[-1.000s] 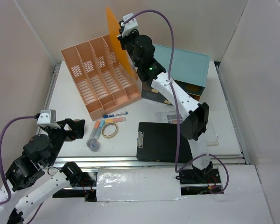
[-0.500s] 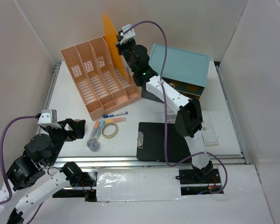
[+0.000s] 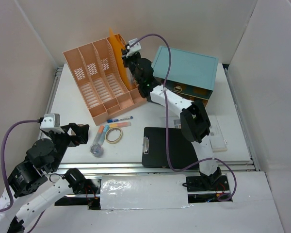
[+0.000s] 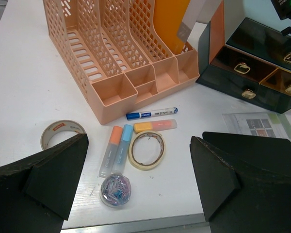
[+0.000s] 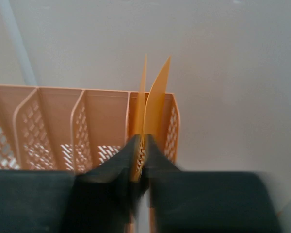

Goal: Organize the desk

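Observation:
The desk [image 3: 72,104] is a white tabletop with aluminium rails. My right gripper [image 3: 130,59] is at the back, over the rightmost slot of the pink file organizer [image 3: 94,82]. It is opening to let go of the near edge of an orange folder [image 3: 115,44], which stands upright in that slot. In the right wrist view the fingers [image 5: 141,141] are releasing the folder [image 5: 155,97], whose two leaves splay apart above. My left gripper [image 3: 82,132] hovers open near the front left, above the desk, with nothing between its fingers [image 4: 139,141].
A teal drawer cabinet [image 3: 186,68] stands right of the organizer. A black clipboard [image 3: 167,145] lies at the front centre, with papers [image 3: 218,138] to its right. A blue marker [image 4: 151,114], highlighters [image 4: 117,148], tape rolls [image 4: 146,149] and a paperclip tub [image 4: 116,189] lie front left.
The right arm has carried the orange folder left and down, from above the organizer's right edge into its rightmost slot. The left arm has not moved.

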